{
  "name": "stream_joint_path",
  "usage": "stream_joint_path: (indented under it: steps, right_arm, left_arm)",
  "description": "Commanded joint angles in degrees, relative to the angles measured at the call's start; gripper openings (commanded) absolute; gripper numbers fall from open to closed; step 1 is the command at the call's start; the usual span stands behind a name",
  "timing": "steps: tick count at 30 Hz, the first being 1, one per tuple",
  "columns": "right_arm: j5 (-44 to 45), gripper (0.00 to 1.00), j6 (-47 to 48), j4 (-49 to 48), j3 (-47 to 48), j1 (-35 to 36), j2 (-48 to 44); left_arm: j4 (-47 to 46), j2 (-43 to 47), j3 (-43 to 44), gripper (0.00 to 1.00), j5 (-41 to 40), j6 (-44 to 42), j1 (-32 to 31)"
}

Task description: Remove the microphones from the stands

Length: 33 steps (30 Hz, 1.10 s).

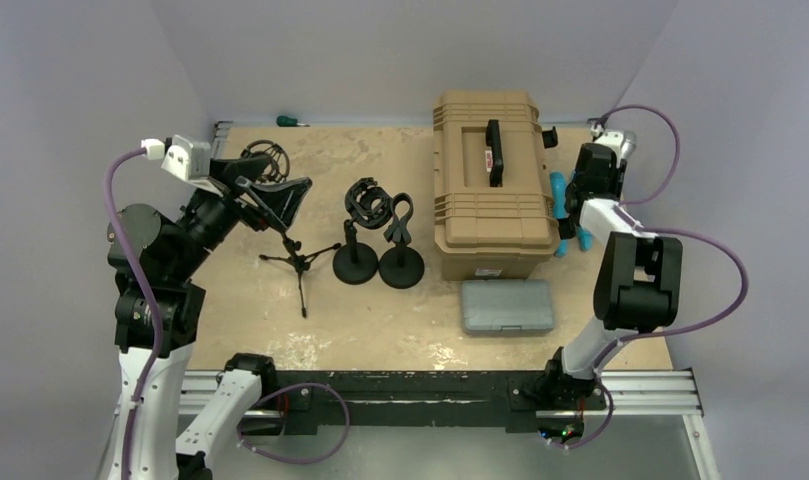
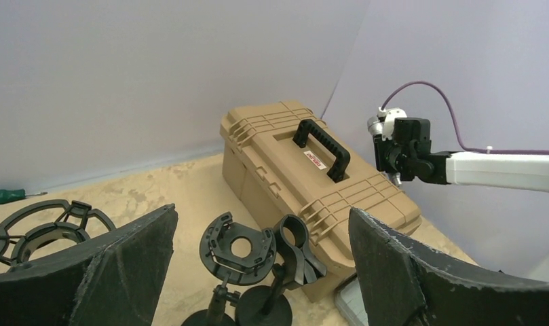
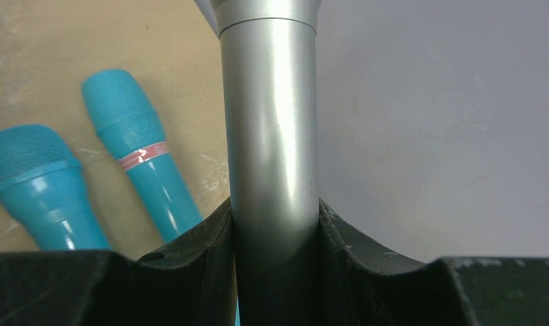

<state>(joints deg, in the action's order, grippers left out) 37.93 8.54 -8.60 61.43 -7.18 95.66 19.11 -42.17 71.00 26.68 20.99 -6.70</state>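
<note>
My right gripper (image 3: pixel 275 217) is shut on the body of a silver microphone (image 3: pixel 271 136), held in the air by the right wall, right of the tan toolbox; in the top view the microphone (image 1: pixel 623 141) sticks out past the right gripper (image 1: pixel 605 160). Two black round-base stands (image 1: pixel 357 240) (image 1: pixel 401 245) stand mid-table, one with a ring holder (image 2: pixel 236 248), one with a clip (image 2: pixel 300 255), both holders empty. My left gripper (image 1: pixel 280 198) hovers open over a small tripod stand (image 1: pixel 298 262); its wide-apart fingers frame the two stands, with the left gripper (image 2: pixel 262 216) holding nothing.
A tan toolbox (image 1: pixel 492 185) sits back centre-right, with a grey case (image 1: pixel 507 305) in front of it. Two teal microphones (image 3: pixel 139 153) (image 3: pixel 37 180) lie on the table right of the toolbox. A black shock-mount ring (image 1: pixel 265 158) and a green screwdriver (image 1: pixel 288 121) lie at the back left.
</note>
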Motion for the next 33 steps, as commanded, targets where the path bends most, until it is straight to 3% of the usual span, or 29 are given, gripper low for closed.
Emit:
stream_joint_path:
  steps: [1,6,12,18,28,33]
  right_arm:
    - [0.7,0.0,-1.1,-5.7,1.5,-2.2,4.0]
    - [-1.4,0.0,1.2,-6.3,1.9,-3.1,9.2]
    - [-9.8,0.0,2.1,-9.3,0.2,-4.6,8.6]
    - [-13.6,0.0,2.9,-5.7,4.1,-6.5,12.0]
    - [-19.6,0.0,6.6,-5.5,2.3,-6.7,13.1]
    - [-20.6,0.17,6.9,-5.3,1.4,-6.7,14.1]
  left_arm:
    - [-3.5,0.1,-0.7,0.93,1.8,0.7,0.9]
    - [-6.1,-1.1,-1.9,0.93,4.7,4.0,4.3]
    - [-10.8,-3.4,-3.2,0.91,9.4,9.4,9.1]
    - [-10.9,-2.6,-3.4,0.91,9.1,9.0,9.2]
    - [-10.6,-1.8,-3.3,0.9,8.6,8.3,9.2]
    - [-9.9,-1.4,-3.2,0.9,8.0,7.9,9.2]
